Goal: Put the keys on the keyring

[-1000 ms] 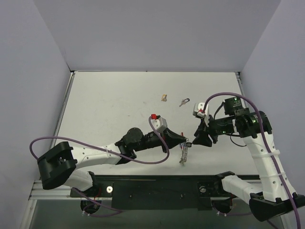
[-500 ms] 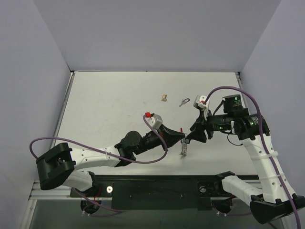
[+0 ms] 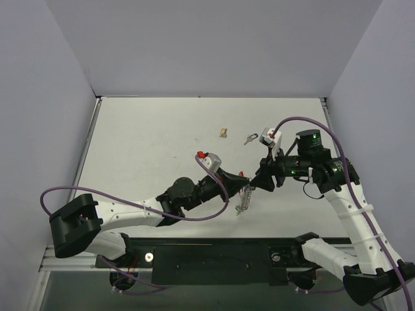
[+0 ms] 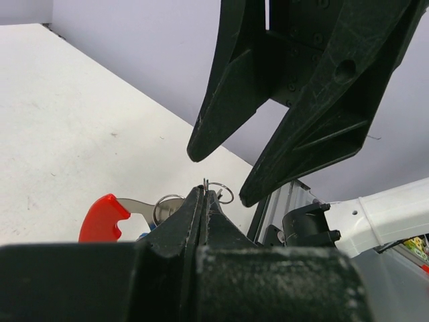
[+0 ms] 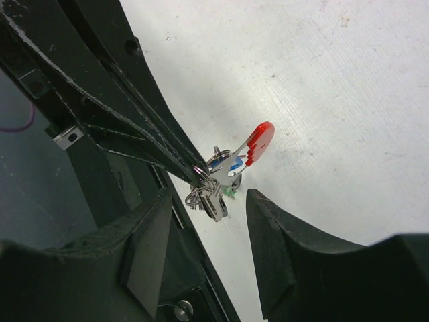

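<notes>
Two claws faced each other tip to tip above the near middle of the worktop (image 3: 149,142). The left claw (image 3: 248,186) had its fingers pressed tightly together, pinching the thin metal ring of the keyring (image 5: 224,171) at their very tips, and the bunch hung from that grip. A red tag (image 5: 260,141) stuck out to one side of the bunch, with blue and white pieces close against it, and a silver part (image 3: 242,202) dangled beneath toward the near edge. The right claw (image 3: 258,183) had its fingers spread, one on either side of the pinched ring. It held nothing and appeared not to touch the ring, though the wrist views left this uncertain. One key (image 3: 250,138) with a dark head lay flat on the worktop farther back, well apart from both claws. A small tan scrap (image 3: 223,133) lay near that key, to its left.
</notes>
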`<action>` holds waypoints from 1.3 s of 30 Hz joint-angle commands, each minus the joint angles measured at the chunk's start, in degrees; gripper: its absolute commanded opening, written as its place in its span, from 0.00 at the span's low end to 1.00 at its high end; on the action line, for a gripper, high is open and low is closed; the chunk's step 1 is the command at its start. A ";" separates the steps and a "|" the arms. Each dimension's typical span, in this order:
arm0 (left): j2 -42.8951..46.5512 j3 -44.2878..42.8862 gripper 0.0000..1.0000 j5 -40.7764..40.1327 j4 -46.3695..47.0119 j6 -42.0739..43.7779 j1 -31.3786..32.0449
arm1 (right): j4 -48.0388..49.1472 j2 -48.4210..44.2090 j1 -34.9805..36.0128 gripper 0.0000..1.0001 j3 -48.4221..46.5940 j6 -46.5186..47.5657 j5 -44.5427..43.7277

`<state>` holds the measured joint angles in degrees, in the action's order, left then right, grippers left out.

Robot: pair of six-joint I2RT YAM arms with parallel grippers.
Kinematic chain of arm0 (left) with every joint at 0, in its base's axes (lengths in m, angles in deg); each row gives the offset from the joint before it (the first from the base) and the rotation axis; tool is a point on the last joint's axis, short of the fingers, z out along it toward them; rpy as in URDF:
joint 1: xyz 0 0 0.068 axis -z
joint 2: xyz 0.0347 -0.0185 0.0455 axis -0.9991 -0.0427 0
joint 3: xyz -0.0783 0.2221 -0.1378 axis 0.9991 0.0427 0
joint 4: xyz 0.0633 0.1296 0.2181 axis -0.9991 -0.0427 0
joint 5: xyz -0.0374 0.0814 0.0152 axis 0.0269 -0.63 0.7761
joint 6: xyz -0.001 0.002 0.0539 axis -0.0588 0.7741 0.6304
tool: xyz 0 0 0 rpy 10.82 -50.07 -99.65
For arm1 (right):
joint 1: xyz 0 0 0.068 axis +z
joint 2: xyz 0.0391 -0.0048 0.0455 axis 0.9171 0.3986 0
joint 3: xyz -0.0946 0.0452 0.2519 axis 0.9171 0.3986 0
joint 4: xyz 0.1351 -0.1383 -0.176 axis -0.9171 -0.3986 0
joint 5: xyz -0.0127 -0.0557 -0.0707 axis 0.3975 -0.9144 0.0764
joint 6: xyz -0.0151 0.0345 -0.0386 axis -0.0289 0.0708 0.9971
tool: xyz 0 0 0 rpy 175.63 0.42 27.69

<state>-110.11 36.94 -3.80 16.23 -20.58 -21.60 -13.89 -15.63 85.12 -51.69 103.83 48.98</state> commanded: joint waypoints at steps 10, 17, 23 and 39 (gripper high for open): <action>1.92 -3.55 0.00 -1.89 2.72 -0.78 0.23 | 3.00 -0.85 1.61 0.33 0.85 -2.66 -6.96; 2.45 -3.20 0.00 -2.15 2.37 -0.51 0.23 | 2.39 -1.03 0.90 0.23 0.76 -1.87 -4.68; 2.71 -3.20 0.00 -1.45 2.19 -0.43 0.23 | 0.81 -0.59 0.99 0.11 0.76 0.50 1.56; 2.45 0.66 0.00 -8.04 13.52 -5.61 0.14 | 1.42 0.20 3.36 0.00 2.60 2.44 2.09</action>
<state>-108.38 37.93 -8.08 17.87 -23.62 -21.47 -12.29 -15.67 87.28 -49.83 105.58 48.79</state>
